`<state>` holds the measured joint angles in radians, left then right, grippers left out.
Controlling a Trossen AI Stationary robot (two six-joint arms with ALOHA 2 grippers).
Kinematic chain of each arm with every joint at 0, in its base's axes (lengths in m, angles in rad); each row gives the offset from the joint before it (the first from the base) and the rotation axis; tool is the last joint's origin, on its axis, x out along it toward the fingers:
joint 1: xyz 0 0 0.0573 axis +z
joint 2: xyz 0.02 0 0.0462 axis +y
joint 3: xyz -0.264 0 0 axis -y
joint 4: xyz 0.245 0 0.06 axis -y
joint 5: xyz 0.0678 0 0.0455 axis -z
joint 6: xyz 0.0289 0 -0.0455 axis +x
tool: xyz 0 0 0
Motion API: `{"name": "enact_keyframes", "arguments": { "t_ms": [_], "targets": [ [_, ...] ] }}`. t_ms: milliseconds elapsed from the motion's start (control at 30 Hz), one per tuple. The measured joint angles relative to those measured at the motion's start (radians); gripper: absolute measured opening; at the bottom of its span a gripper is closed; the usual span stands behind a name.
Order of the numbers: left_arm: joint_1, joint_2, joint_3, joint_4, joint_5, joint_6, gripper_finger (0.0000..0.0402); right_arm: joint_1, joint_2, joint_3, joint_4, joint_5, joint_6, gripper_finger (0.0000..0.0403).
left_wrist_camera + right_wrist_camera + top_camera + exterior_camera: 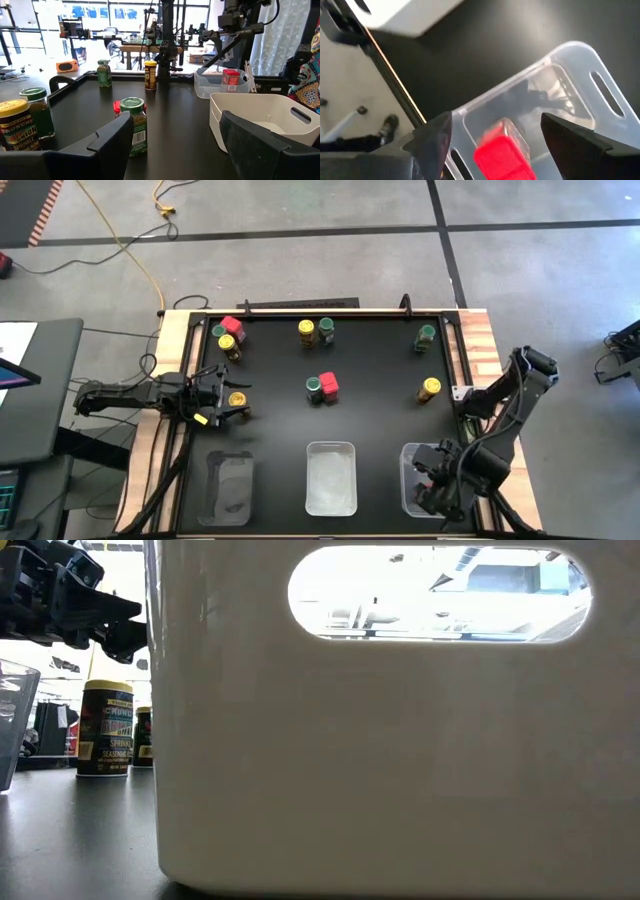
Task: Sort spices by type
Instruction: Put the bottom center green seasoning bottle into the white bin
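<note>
My left gripper (232, 400) is open and hangs above a yellow-lidded jar (237, 399), which stands on the table below it in the low view (105, 728). My right gripper (492, 137) is open over the right clear tray (408, 465). A red-lidded jar (504, 150) stands in that tray between its spread fingers, untouched. Green-lidded (314, 387) and red-lidded (329, 384) jars stand together mid-table. Further jars stand along the far side: green (218, 331), red (233, 326), yellow (231, 345), yellow (306, 330), green (326, 330), green (427, 335). Another yellow one (430, 388) stands at the right.
Three trays stand along the near edge: a clear one at the left (228, 485), a white one in the middle (331, 477) whose wall fills the low view (400, 740), and the right one. A raised rim (300, 308) borders the black table.
</note>
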<state>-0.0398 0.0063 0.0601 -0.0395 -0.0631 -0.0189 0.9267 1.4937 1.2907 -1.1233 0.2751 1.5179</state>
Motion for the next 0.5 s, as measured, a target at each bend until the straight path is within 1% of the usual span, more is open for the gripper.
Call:
{"name": "enact_keyframes", "arguments": {
  "t_ms": [100,167,300,433,500],
  "targets": [
    [0.0,0.0,0.0,0.0,0.0,0.0,0.0281,-0.02,0.0,0.0,0.026,0.05,-0.034,0.033],
    [0.0,0.0,0.0,0.0,0.0,0.0,0.0281,-0.023,0.0,0.0,0.055,0.124,-0.073,0.033],
    [0.0,0.0,0.0,0.0,0.0,0.0,0.0281,-0.01,0.0,0.0,0.102,0.359,-0.084,0.033],
    [0.0,0.0,0.0,0.0,0.0,0.0,0.0281,-0.012,0.0,-0.006,0.092,0.618,-0.051,0.033],
    [0.0,0.0,0.0,0.0,0.0,0.0,0.0281,-0.032,0.0,-0.007,0.073,0.707,-0.03,0.033]
  ]
}}
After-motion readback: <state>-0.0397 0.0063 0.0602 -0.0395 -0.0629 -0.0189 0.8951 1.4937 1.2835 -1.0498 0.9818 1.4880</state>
